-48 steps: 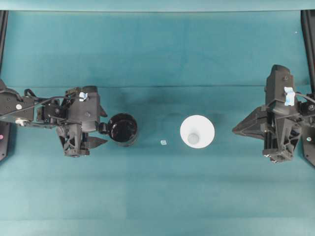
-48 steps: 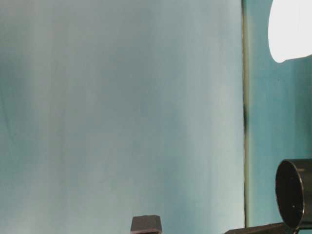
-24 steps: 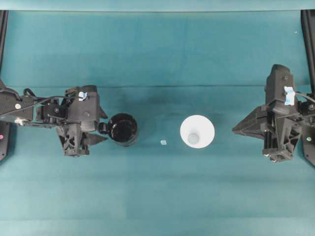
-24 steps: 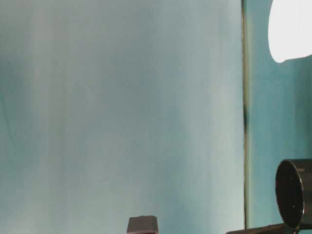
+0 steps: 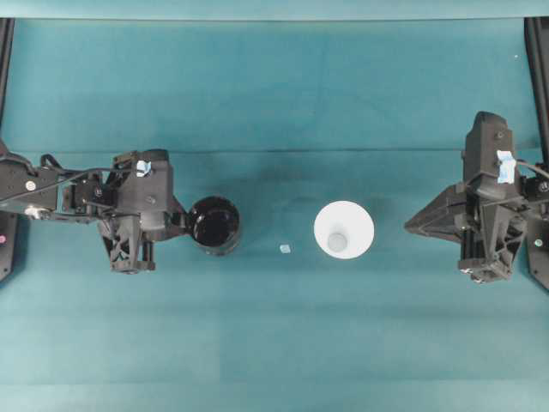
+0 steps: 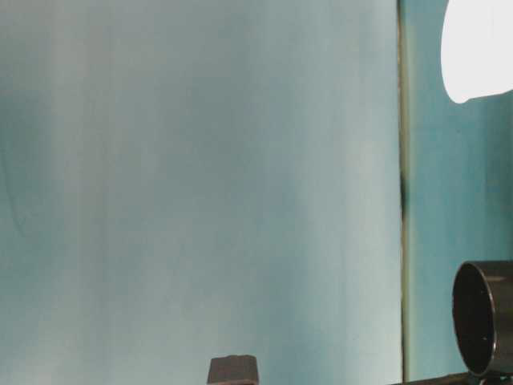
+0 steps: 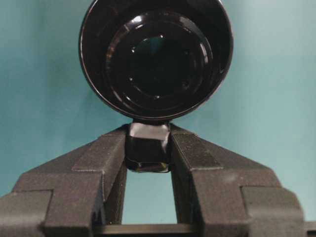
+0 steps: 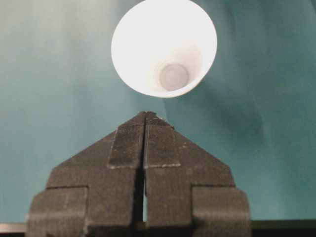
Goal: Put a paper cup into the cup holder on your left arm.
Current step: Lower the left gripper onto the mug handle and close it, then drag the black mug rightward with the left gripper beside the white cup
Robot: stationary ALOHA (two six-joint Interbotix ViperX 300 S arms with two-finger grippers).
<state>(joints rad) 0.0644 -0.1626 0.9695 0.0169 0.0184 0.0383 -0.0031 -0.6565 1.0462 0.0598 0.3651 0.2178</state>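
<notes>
- Our left gripper [image 7: 148, 148] has just closed from wide open and now pinches the side tab of the cup holder [image 5: 214, 226] on the desk [image 5: 274, 343].
- The holder is secured; the paper cup [image 5: 343, 229] stands apart, beyond a small pale scrap [image 5: 285, 249].
- Our right gripper [image 8: 144, 118] stays pressed together, empty.

Left gripper [image 5: 176, 227] at cup holder [image 5: 214, 225] tab — paper cup [image 5: 343, 229] upright mid-table, apart.

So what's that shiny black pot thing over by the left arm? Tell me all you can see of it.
That is the cup holder, a glossy black round container, plastic by its look, standing upright and open on the teal table. It is empty, with stepped rings showing in its floor. A small stubby tab sticks out of its side, and the fingers of the left hand press on that tab from both sides. The white paper cup stands apart from it.
</notes>
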